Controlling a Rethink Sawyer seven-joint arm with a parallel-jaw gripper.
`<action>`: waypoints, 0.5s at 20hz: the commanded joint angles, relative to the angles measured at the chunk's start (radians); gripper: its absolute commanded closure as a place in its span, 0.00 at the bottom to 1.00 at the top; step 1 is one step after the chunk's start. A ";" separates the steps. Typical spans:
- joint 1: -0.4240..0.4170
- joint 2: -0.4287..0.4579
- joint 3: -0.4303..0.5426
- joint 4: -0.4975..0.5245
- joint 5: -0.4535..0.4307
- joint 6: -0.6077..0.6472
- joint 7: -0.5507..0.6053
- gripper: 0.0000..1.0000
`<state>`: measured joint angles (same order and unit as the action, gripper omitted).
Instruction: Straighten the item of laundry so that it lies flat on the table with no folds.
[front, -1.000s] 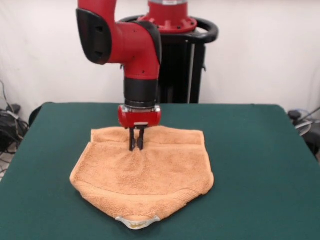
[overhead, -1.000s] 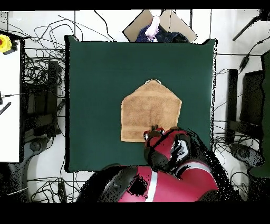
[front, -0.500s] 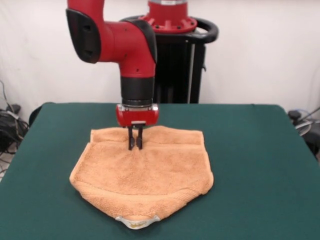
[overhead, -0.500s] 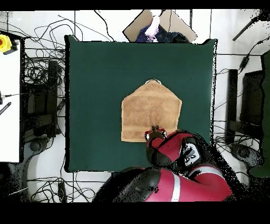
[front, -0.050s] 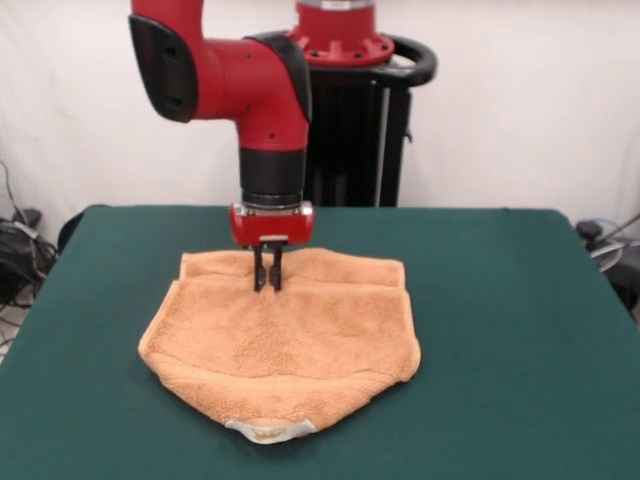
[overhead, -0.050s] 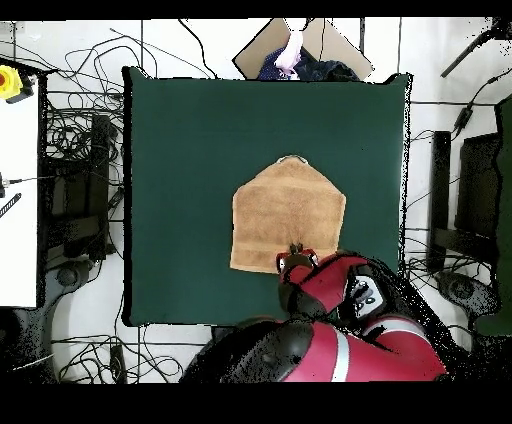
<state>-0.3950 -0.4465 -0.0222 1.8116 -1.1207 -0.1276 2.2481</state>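
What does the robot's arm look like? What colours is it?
The arm is shiny red with fat, rounded parts and black panels. A black ring sits above a small red block, and the gripper under it has two thin dark fingers. No loose cables show on it.

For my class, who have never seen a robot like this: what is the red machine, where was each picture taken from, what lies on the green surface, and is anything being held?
The red and black machine is a robot arm. At its end is a gripper, two thin black fingers that pinch things.

One picture is taken from across the table, facing the robot. The other looks straight down from above, so the arm enters from the bottom there and directions are turned round.

On the green table lies one orange-tan towel. It is not flat: the edge beside the gripper is doubled over in a band, and the opposite end narrows to a point with a small white label.

The gripper's fingers are closed together on the towel near that doubled edge, and the cloth puckers slightly below them. Nothing is lifted off the table.
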 joint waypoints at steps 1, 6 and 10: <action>0.077 0.085 -0.042 0.054 0.035 0.036 0.068 1.00; 0.127 0.099 -0.099 0.067 0.046 -0.021 0.079 1.00; 0.166 0.129 -0.148 0.067 0.065 -0.078 0.078 1.00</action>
<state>-0.2878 -0.4168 -0.1182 1.8234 -1.1086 -0.1484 2.2481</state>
